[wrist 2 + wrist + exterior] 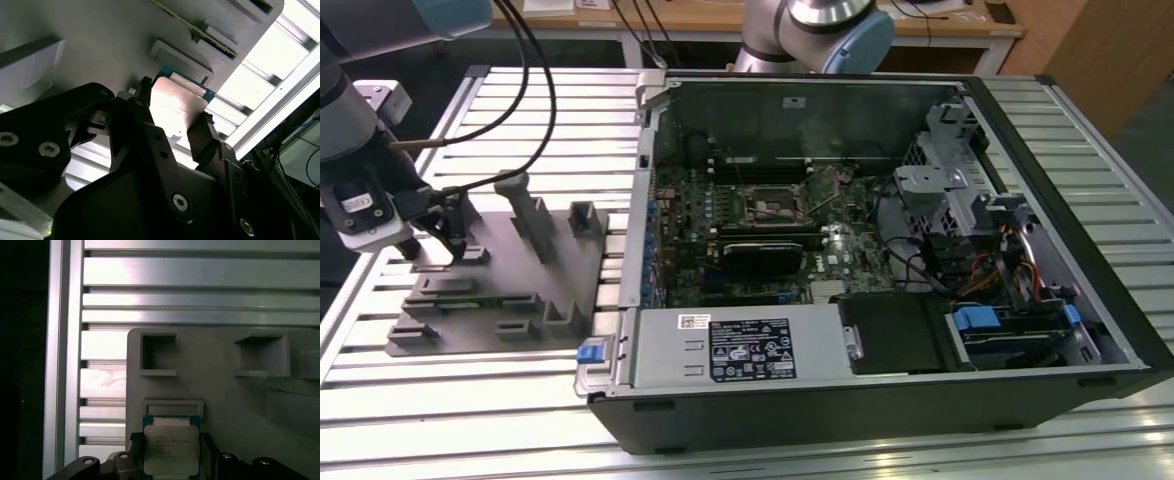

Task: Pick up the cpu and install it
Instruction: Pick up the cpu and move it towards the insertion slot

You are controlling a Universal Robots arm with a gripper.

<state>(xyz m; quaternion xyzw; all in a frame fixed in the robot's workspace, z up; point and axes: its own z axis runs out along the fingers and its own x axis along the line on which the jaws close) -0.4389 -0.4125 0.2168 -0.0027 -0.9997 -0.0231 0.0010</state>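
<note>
Claw (175,110) narrowed to chip width grips the cpu (171,447) by two opposite edges at a corner of the grey fixture tray (534,290) near the counter's (480,410) edge; the chip is probably light, stiff, slick-topped and delicate underneath.

silver cpu (170,450) edged teal, grey tray (220,405), black pincer (174,112), ribbed silver table (200,280)

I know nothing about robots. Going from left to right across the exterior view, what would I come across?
gripper → grey fixture tray → motherboard inside the open computer case → metal drive cage
</note>
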